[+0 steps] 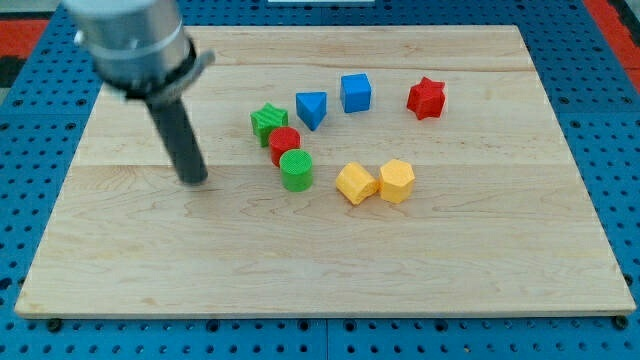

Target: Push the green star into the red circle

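Note:
The green star [267, 122] sits just left of the board's middle, touching the upper left side of the red circle [284, 143]. A green circle [296, 170] touches the red circle from below right. My tip [194, 179] rests on the board to the view's left of these blocks, well apart from the green star and a little lower than it.
A blue triangle [312, 108] and a blue cube [356, 92] lie right of the green star. A red star [426, 97] is farther right. Two yellow blocks [355, 183] [396, 181] sit below. The wooden board [320, 260] lies on a blue pegboard.

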Motion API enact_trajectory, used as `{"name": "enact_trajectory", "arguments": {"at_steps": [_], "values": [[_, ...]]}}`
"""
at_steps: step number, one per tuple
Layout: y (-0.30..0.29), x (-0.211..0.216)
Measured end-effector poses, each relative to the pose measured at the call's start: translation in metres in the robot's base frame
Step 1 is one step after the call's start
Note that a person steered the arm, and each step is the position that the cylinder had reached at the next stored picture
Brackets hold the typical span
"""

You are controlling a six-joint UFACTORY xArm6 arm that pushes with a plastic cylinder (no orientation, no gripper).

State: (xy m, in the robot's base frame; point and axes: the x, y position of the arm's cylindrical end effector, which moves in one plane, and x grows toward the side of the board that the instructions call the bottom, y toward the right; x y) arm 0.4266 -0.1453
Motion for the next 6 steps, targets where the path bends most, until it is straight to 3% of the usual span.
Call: {"name": "enact_trajectory", "arguments": {"at_steps": [1,2,4,6], "values": [[0.001,-0.048],[0.02,-0.067],[0.099,-0.067],[0.069,-0.061]]}}
